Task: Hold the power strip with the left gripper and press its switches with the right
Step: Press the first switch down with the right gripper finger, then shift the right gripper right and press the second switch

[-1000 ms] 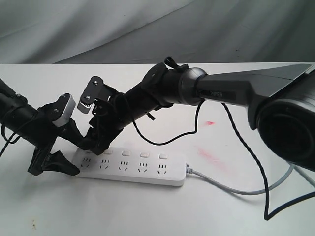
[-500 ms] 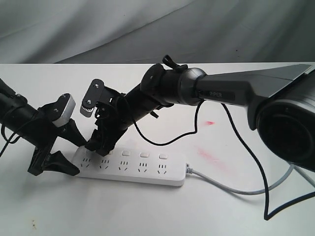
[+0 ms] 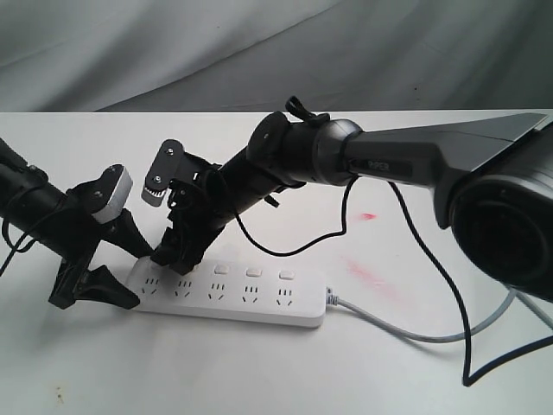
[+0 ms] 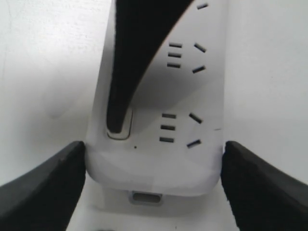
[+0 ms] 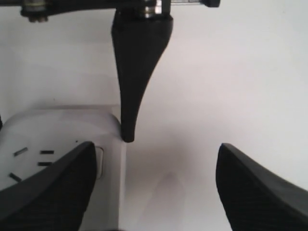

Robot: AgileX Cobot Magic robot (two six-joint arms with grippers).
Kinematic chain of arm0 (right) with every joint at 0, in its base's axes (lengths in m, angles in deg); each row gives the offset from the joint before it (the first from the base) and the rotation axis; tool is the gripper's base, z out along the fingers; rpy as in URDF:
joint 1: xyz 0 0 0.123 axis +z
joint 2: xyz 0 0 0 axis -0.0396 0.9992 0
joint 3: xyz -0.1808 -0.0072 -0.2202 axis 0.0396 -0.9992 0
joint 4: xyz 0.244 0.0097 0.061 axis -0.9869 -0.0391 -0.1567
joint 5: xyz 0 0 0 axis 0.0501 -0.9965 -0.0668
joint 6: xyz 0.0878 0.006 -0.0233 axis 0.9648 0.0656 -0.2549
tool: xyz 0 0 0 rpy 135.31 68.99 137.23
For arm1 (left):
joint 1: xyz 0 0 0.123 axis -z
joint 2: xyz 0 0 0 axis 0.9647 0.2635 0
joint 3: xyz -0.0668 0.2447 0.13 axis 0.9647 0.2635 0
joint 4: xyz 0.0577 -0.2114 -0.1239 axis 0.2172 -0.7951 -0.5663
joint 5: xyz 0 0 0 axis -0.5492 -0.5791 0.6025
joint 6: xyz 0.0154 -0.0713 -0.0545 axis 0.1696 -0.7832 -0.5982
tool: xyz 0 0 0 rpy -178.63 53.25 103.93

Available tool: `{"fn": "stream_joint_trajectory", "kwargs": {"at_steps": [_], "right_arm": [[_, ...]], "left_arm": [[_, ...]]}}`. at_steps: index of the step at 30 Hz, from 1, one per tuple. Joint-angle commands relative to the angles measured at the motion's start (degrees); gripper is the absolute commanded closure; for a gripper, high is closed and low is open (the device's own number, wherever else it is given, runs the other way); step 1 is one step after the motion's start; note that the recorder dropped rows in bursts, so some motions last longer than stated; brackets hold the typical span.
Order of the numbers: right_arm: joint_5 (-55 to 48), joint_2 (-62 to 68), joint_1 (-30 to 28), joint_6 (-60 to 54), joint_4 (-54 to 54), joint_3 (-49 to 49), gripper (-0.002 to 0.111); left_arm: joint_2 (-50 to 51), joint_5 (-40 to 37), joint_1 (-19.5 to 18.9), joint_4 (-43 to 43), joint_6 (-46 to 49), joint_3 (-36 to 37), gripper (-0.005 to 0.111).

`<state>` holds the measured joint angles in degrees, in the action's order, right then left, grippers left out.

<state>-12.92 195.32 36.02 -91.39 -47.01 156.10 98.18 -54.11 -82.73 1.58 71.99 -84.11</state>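
At the left, the left tool (image 3: 136, 277) straddles the left end of the power strip (image 3: 251, 298), its two black fingers (image 4: 43, 190) set against the strip's long sides, clamping it. The strip lies flat on the white worktop (image 3: 259, 372), sockets up. Just to the right, the right tool (image 3: 173, 255) hangs over that same end with its jaws spread wide, and one fingertip (image 4: 115, 110) rests on the end switch (image 4: 128, 126). The other switches (image 3: 252, 272) stand uncovered, and the grey cable (image 3: 389, 324) trails off to the right.
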Motion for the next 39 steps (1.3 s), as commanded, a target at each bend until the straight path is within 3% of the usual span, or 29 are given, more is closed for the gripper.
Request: {"fn": "stream_joint_trajectory", "kwargs": {"at_steps": [1,16,20,28,39], "right_arm": [[-1.1,1.8,0.0,1.0,1.1,0.0,0.043],[1.1,3.6,1.1,2.7,5.2,0.0,0.043],[-1.4,-2.0,0.6,2.2,1.5,0.0,0.043],[-5.0,-8.5,-2.4,2.5,4.2,-0.1,0.043],[2.5,-8.5,-2.3,2.1,4.9,-8.2,0.043]], "left_arm": [[0.1,0.7,0.2,-0.7,0.2,-0.3,0.107],[0.1,0.7,0.2,-0.7,0.2,-0.3,0.107],[0.1,0.7,0.2,-0.7,0.2,-0.3,0.107],[0.1,0.7,0.2,-0.7,0.2,-0.3,0.107],[0.1,0.7,0.2,-0.7,0.2,-0.3,0.107]]}}
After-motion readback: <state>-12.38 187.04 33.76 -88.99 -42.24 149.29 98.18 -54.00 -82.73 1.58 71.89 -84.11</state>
